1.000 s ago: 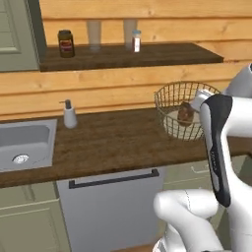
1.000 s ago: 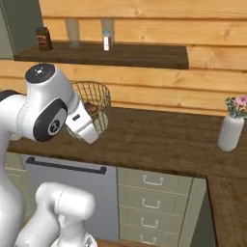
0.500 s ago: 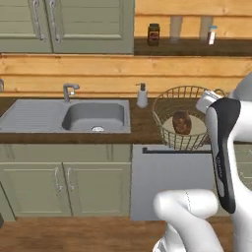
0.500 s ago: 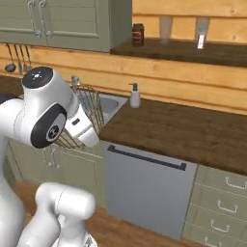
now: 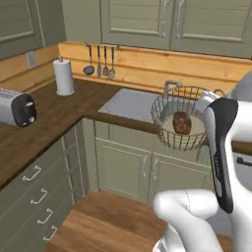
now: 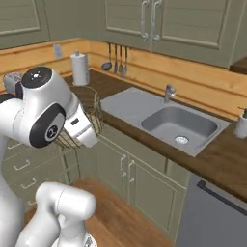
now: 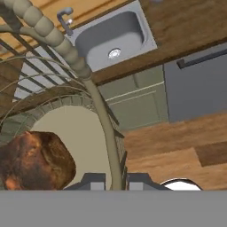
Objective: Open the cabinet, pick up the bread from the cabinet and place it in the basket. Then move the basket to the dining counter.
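Claw (image 7: 111, 181) pinched nearly closed on the wire wall of the basket (image 7: 99, 115), one fingertip (image 7: 94, 181) inside, one outside, basket carried clear of the worktop, bread (image 7: 33, 159) inside on its pale base, just beside the fingertips

Green cabinets (image 5: 133, 17), wood worktop (image 5: 54, 115) w/ steel sink (image 6: 178, 123), plank floor (image 5: 106, 224).

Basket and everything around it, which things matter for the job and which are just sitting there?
For the job:
basket, held up by the gripper
bread, inside the basket

Just there:
toaster
paper towel roll
sink
hanging utensils
soap bottle
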Available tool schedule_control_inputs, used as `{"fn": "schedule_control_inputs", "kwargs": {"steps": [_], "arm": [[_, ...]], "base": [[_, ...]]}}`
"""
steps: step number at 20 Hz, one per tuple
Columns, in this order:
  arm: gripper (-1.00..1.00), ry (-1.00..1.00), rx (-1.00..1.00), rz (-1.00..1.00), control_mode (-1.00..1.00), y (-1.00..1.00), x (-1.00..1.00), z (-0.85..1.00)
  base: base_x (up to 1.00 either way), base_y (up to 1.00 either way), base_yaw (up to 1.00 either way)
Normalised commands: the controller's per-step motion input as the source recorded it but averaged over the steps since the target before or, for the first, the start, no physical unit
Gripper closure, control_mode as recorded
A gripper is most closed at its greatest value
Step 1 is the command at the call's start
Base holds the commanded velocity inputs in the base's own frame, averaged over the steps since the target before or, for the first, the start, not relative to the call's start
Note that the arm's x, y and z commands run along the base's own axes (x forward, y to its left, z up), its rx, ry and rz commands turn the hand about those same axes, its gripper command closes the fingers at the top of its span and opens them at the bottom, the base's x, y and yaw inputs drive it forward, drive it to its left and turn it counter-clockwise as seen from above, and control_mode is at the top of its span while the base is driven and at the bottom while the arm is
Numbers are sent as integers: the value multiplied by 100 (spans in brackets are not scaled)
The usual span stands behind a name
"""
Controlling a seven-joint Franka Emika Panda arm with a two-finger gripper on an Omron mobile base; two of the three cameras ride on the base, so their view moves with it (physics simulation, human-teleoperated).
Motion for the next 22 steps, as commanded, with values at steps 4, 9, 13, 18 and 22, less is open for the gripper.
{"fn": "schedule_control_inputs", "kwargs": {"steps": [4, 9, 13, 18, 22], "arm": [[100, 0, 0, 0, 100, 0, 0, 0], [100, 0, 0, 0, 100, 0, 0, 0], [100, 0, 0, 0, 100, 0, 0, 0], [100, 0, 0, 0, 100, 0, 0, 0], [100, 0, 0, 0, 100, 0, 0, 0]], "base": [[0, 41, 72], [0, 23, 77], [0, 14, 80], [1, 2, 82], [2, 0, 85]]}}
